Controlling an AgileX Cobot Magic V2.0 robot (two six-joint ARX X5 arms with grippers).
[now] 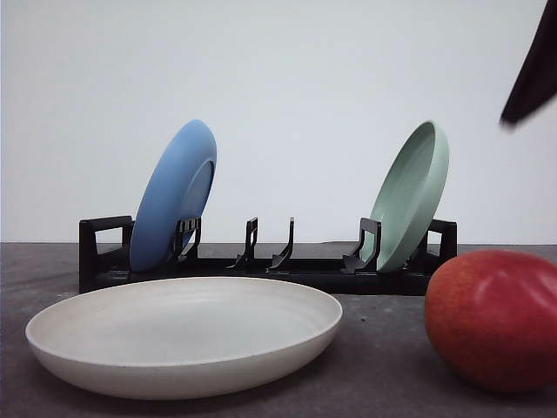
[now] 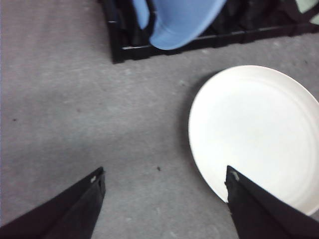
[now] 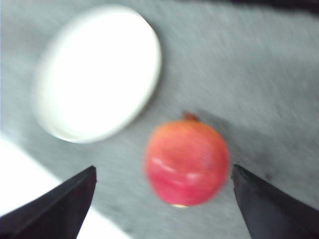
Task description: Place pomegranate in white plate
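**Both end effectors open and empty; pomegranate on the counter beside the white plate**

Right end effector (image 3: 162,199): jaws spread wide, nothing held. Its wrist view is motion-blurred. The pomegranate (image 3: 186,163) lies between the two fingertips, slightly ahead of them, resting on the grey counter (image 3: 259,84); contact with either finger can't be judged from the blur, though gaps appear on both sides. A small dark nub shows on the fruit's far end. Further out, ahead and off to one side of the fruit, the white plate (image 3: 97,72) lies flat, apart from the pomegranate.

Left end effector (image 2: 164,184): jaws also wide apart, empty, hovering over bare counter. One fingertip (image 2: 237,186) overlaps the near rim of the white plate (image 2: 254,134) in that view; can't tell whether it touches. Beyond it, a black dish rack (image 2: 124,47) holds a blue plate (image 2: 182,22) on edge.

Front view: pomegranate (image 1: 494,318) on the counter (image 1: 374,348) to the right of the white plate (image 1: 184,335), near it but not touching. Behind both, the dish rack (image 1: 270,266) carries the blue plate (image 1: 174,196) at its left end and a pale green plate (image 1: 411,193) at its right end, both tilted on edge. A dark bit of arm (image 1: 533,74) cuts the upper right corner.
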